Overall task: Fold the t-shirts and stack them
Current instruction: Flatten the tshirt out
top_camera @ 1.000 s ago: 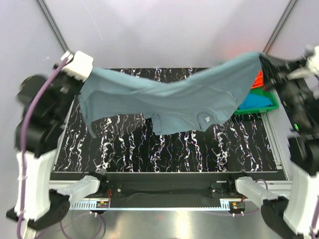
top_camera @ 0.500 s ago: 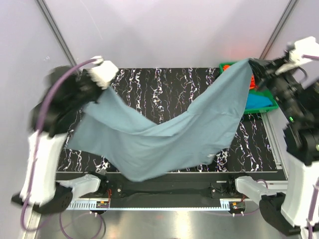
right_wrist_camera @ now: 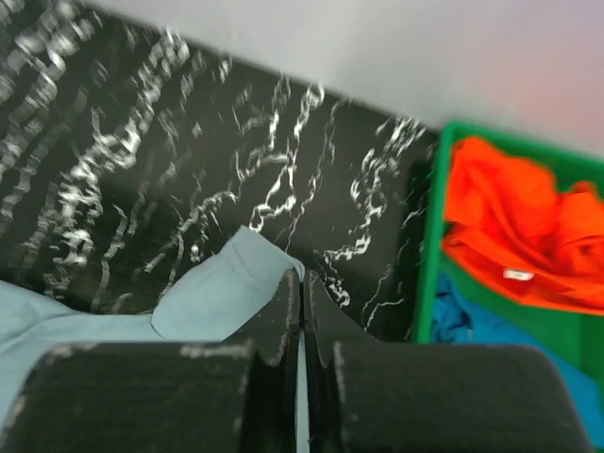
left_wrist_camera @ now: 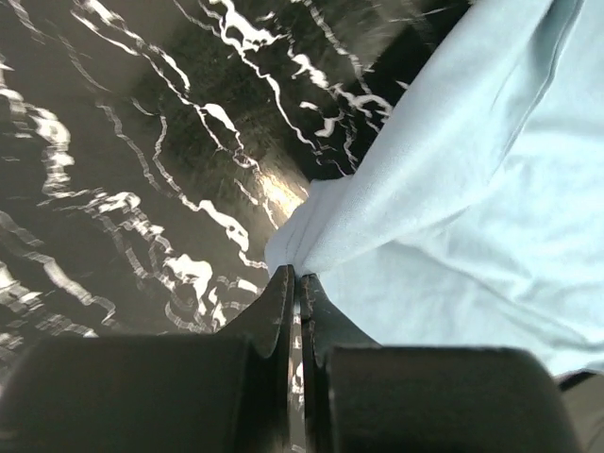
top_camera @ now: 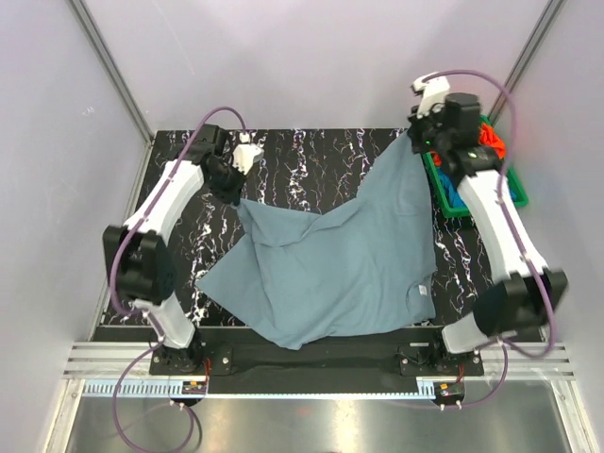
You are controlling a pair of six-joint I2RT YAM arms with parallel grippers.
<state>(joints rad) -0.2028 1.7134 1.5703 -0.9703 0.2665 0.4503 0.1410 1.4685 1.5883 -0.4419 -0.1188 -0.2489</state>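
Observation:
The dusty grey-blue t-shirt (top_camera: 340, 255) lies spread over the black marbled table, its white neck label (top_camera: 418, 293) near the front right. One edge hangs over the table's near edge. My left gripper (top_camera: 238, 195) is shut on the shirt's far-left corner (left_wrist_camera: 311, 236), low over the table. My right gripper (top_camera: 415, 143) is shut on the far-right corner (right_wrist_camera: 226, 288), well above the table. In the left wrist view the left gripper (left_wrist_camera: 299, 276) pinches cloth between its tips. So does the right gripper (right_wrist_camera: 302, 276) in its own view. The orange t-shirt (right_wrist_camera: 510, 217) and the teal-blue t-shirt (right_wrist_camera: 472, 316) lie crumpled in the tray.
The green plastic tray (right_wrist_camera: 429, 255) stands at the table's far right, just right of my right gripper, and my right arm covers most of it in the top view. Grey walls and metal posts enclose the table. Bare marbled tabletop (top_camera: 321, 156) shows behind the shirt.
Both arms came down and reached towards the far side, bringing the shirt from hanging in the air to lying spread on the table. Both grippers stayed shut on its corners.

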